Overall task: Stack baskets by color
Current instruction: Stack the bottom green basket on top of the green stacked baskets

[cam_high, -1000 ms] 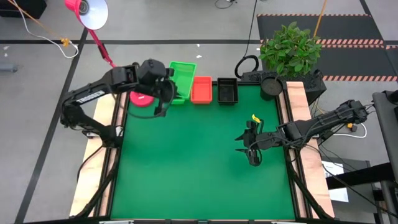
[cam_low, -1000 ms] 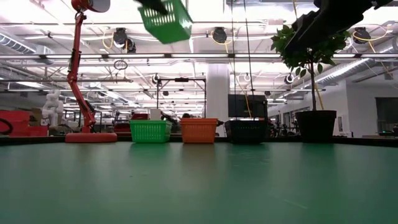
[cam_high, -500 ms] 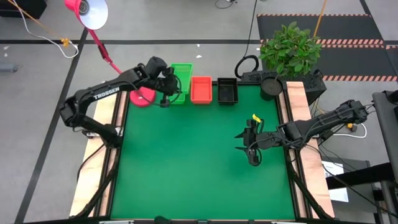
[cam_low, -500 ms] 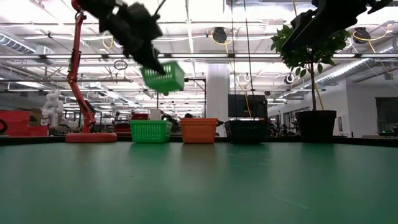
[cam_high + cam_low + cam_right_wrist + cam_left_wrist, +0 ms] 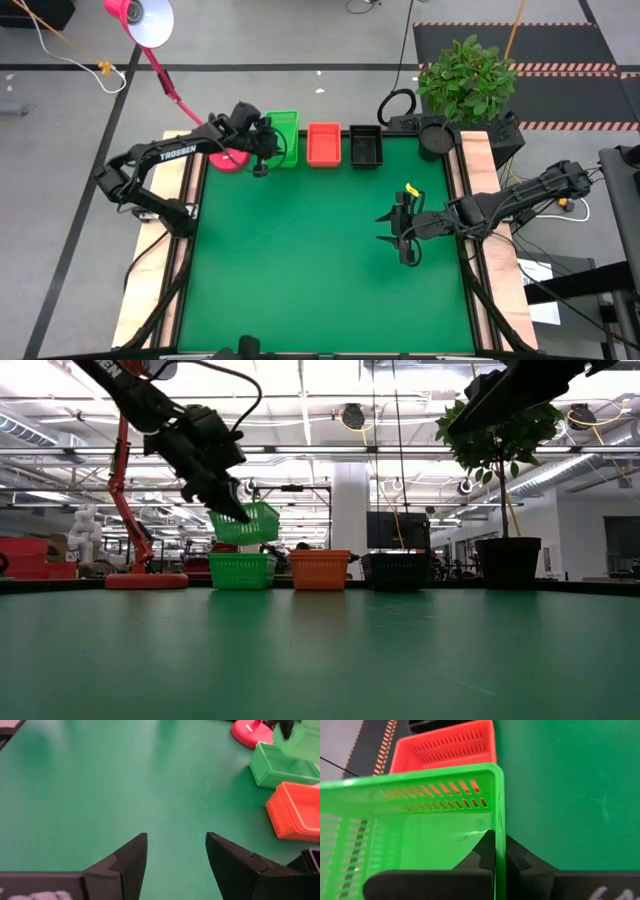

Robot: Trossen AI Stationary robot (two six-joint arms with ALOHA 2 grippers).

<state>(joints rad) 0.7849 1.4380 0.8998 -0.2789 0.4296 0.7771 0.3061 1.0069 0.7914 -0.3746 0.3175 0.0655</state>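
- Along the far edge of the green table (image 5: 320,270), toward its left corner, three baskets sit in a row: a green basket, an orange-red basket (image 5: 323,143) and a black basket (image 5: 365,146), each just beside the next.
- Above the green basket, the left gripper (image 5: 495,862) holds another green basket (image 5: 246,523) in the air; the low view shows it tilted and apart from the basket beneath it, with clear space between the two.
- The left wrist view shows the left gripper's fingers (image 5: 485,851) pressed together on the side wall of the held green basket, one finger inside the wall and one outside.
- That same view shows the orange-red basket just beyond the held basket's far wall.
- From overhead, the left arm (image 5: 165,157) reaches in from the table's left edge, and the held basket covers the green basket beneath it almost fully.
- A round pink lamp base (image 5: 224,158) stands at the far left corner of the table, just beside the left gripper.
- Near the right edge of the table, about midway along it, the right gripper (image 5: 402,232) hovers with its fingers (image 5: 125,862) partly open and nothing between them; only bare green mat lies ahead of it.
- A potted plant (image 5: 466,78) stands beyond the far right corner.
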